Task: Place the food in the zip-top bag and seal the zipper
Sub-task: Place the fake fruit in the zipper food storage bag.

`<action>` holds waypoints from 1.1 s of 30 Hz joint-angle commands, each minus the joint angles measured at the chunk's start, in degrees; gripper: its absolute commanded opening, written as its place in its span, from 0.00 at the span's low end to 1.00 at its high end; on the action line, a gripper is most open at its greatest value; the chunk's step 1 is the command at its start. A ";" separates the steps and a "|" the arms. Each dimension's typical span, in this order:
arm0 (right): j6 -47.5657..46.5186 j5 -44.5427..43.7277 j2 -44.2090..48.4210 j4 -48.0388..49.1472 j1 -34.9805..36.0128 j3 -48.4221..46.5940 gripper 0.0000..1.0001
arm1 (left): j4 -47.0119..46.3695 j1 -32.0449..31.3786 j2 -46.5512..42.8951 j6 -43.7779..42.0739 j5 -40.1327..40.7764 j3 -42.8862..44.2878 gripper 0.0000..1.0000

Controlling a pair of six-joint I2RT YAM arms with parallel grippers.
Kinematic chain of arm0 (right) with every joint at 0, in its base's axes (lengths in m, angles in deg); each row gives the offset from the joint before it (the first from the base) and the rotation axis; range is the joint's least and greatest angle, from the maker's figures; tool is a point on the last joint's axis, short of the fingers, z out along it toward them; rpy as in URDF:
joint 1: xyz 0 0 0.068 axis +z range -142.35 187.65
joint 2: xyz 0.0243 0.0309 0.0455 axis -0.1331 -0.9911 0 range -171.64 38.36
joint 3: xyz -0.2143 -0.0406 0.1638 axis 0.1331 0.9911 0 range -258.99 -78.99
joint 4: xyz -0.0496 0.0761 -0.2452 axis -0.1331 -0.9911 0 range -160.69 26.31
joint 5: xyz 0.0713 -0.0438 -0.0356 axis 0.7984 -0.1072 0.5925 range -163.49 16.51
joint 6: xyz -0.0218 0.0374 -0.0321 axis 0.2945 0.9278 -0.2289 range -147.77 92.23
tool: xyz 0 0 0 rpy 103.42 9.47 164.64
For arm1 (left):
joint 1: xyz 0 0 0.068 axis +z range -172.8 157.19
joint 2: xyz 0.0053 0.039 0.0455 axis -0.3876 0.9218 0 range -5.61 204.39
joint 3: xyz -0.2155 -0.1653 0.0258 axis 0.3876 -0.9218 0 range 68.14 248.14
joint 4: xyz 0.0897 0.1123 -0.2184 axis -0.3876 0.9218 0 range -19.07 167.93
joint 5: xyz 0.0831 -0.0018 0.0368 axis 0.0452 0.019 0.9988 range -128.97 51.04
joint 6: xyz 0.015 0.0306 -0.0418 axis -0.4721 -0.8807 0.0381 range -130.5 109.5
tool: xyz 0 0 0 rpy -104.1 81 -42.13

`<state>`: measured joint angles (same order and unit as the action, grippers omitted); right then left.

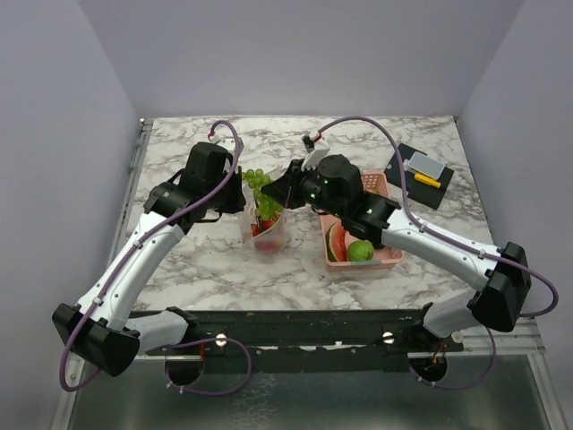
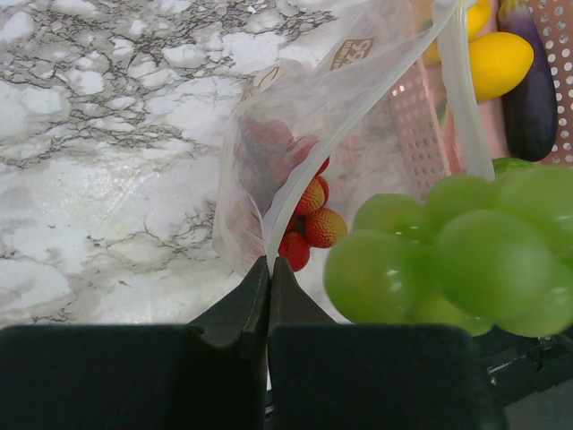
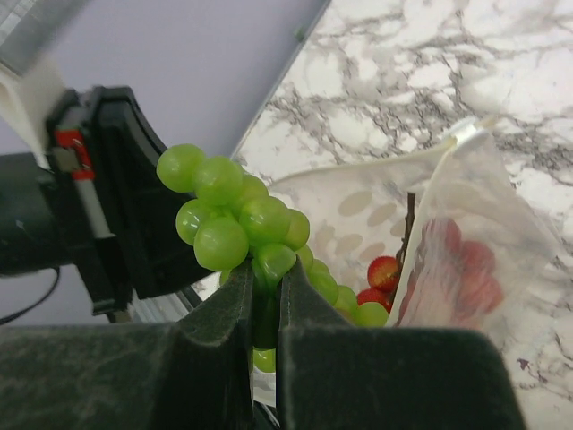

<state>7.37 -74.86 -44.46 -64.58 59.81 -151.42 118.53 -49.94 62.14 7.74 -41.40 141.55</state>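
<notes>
The clear zip-top bag (image 1: 266, 230) stands open at the table's middle, red lychees (image 2: 309, 224) at its bottom. My left gripper (image 1: 243, 201) is shut on the bag's mouth edge (image 2: 269, 264), holding it up. The pale zipper strip (image 2: 462, 90) runs along the far lip. My right gripper (image 1: 274, 193) is shut on a bunch of green grapes (image 1: 259, 184) over the mouth. In the right wrist view the gripper (image 3: 265, 269) pinches the grapes (image 3: 228, 215) at their stem; their lower end hangs inside the dotted bag (image 3: 376, 210), by the lychees (image 3: 383, 271).
A pink perforated basket (image 1: 391, 257) to the right of the bag holds a watermelon slice (image 1: 337, 242) and a green fruit (image 1: 361, 251); a yellow lemon (image 2: 500, 63) and purple eggplant (image 2: 534, 90) lie in it too. A black mat (image 1: 419, 175) with small items sits back right.
</notes>
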 commanded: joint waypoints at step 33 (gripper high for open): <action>-5.70 -5.30 -4.48 -21.23 7.30 -0.79 0.55 | -1.95 0.06 -0.17 1.35 -0.55 1.21 0.00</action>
<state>3.13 -78.01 -50.15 -83.16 66.59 -149.38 117.59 -49.94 62.29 8.81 -41.53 141.59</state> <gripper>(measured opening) 0.523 0.005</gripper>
